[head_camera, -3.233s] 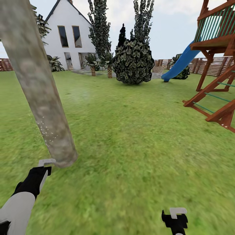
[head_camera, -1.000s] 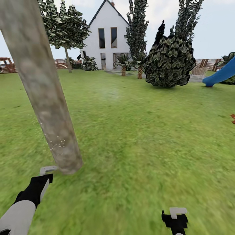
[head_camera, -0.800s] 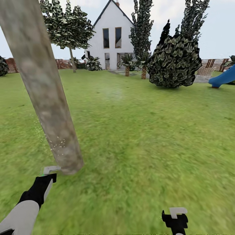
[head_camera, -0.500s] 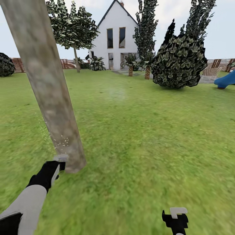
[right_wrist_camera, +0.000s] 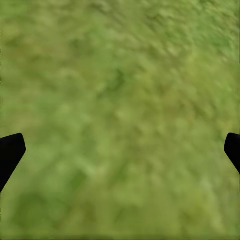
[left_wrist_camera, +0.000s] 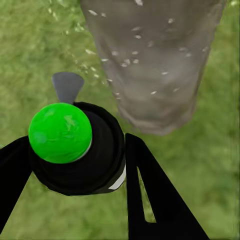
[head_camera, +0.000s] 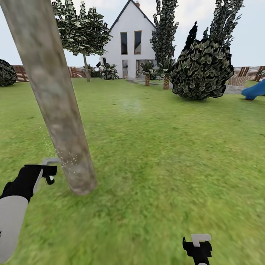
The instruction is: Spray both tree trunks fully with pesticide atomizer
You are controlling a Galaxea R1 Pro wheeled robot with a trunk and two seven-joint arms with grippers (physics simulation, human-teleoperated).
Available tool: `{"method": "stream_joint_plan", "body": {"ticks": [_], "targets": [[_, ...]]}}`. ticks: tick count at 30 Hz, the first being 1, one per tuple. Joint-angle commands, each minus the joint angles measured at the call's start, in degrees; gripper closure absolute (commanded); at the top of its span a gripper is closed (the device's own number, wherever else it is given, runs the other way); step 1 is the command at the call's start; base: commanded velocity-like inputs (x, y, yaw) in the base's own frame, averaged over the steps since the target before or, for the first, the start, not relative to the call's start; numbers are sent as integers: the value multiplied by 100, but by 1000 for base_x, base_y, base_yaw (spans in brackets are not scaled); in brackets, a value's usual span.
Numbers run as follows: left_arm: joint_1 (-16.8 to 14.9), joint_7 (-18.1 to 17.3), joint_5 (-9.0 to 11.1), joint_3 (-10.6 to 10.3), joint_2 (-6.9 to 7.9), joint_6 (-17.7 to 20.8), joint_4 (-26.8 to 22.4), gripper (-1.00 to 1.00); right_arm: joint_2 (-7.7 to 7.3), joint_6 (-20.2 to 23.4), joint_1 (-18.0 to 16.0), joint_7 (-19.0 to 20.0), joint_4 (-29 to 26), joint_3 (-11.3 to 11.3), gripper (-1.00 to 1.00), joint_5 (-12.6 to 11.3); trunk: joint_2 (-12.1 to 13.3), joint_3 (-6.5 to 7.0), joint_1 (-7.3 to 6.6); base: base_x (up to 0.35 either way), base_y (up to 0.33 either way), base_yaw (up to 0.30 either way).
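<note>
At the far left of the head view, the left end effector (head_camera: 47,176) is seen low beside the near tree trunk (head_camera: 55,99). The pesticide atomizer (left_wrist_camera: 75,147) is clamped between its two black fingers (left_wrist_camera: 150,195). In the left wrist view, the bottle is seen from above, with a bright green cap and a small grey nozzle pointed at the trunk. The bottle is judged to be small, light, hard and a bit slippery. It is best held around its round body, with the nozzle kept free.

White pesticide specks (head_camera: 68,161) are seen only on the low part of the trunk, so much of it is likely not yet covered. A second tree (head_camera: 81,31) is seen far off by the white house (head_camera: 129,40).

At the lower right, the right end effector (head_camera: 197,244) is held over the grass (head_camera: 165,154). Its fingers are spread wide apart, and nothing is held in it.
</note>
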Motion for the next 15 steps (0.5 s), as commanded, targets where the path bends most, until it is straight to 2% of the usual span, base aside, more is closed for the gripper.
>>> {"method": "stream_joint_plan", "body": {"ticks": [1,2,4,6,9,12,15], "targets": [[-14,-94,-76,-85,-29,24,-18,100,1,-23,-6,-21,11,-42,-100,60,-2,-5,-1,0,0,58],[-27,-111,-67,-245,-103,33,-25,100,1,-23,-6,-25,11,-42,-100,59,-2,-5,-1,0,0,156],[-38,-131,-52,-424,-227,115,-36,100,1,-25,-6,-29,11,-42,-100,59,-2,-5,-1,0,0,236],[-40,-169,-48,-430,-175,148,-38,100,1,-27,-6,-30,11,-42,-100,59,-2,-5,-1,0,0,212],[-32,-281,-71,-413,-46,157,-43,100,-6,-31,-6,-25,11,-48,-100,59,-2,-5,-1,0,0,34],[-30,-274,-55,-416,-44,155,-95,100,-79,-32,-6,-30,10,-51,-100,59,-2,-5,-1,96,-156,1],[-31,-246,-56,-395,-67,153,-157,100,-80,-32,-6,-30,11,-51,-100,59,-2,-5,-1,173,-229,0]]}}
